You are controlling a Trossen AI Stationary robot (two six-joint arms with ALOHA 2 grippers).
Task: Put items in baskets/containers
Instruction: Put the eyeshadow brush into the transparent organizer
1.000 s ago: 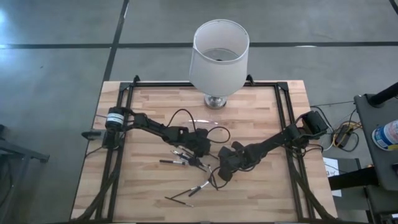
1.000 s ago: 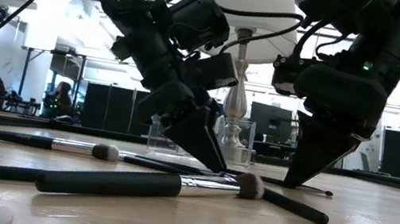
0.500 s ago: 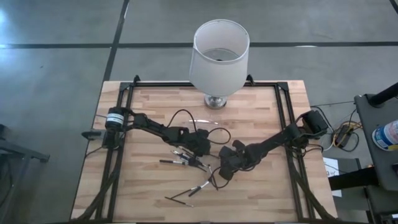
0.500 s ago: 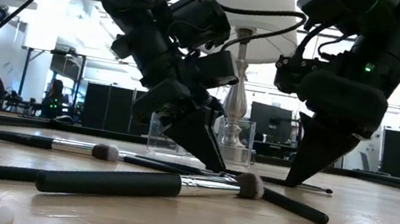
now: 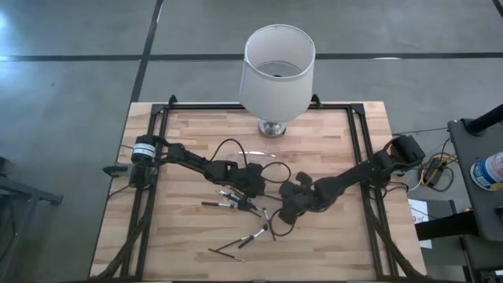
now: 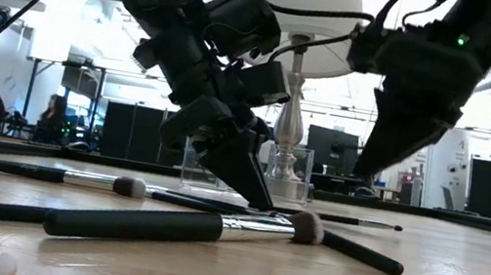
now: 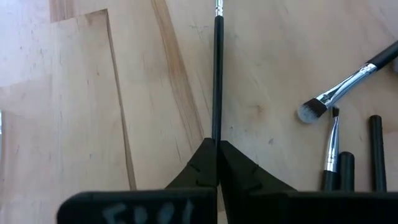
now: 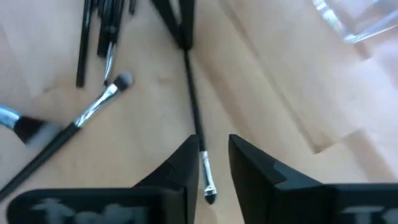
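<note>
None of the makeup brushes (image 5: pixel 236 203) visibly sits in the clear holder (image 5: pixel 255 159) at twelve o'clock; left end effector (image 7: pixel 216 148) pinches one thin brush (image 7: pixel 217 74) on the tabletop (image 5: pixel 330 236), right end effector (image 8: pixel 210 163) hovers parted

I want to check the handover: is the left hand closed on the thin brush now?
Yes. The left hand has its fingers pressed together on the thin brush.

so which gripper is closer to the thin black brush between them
Left. The left gripper is shut on one end of the thin black brush; the right gripper is open and lifted just above the other end.
</note>
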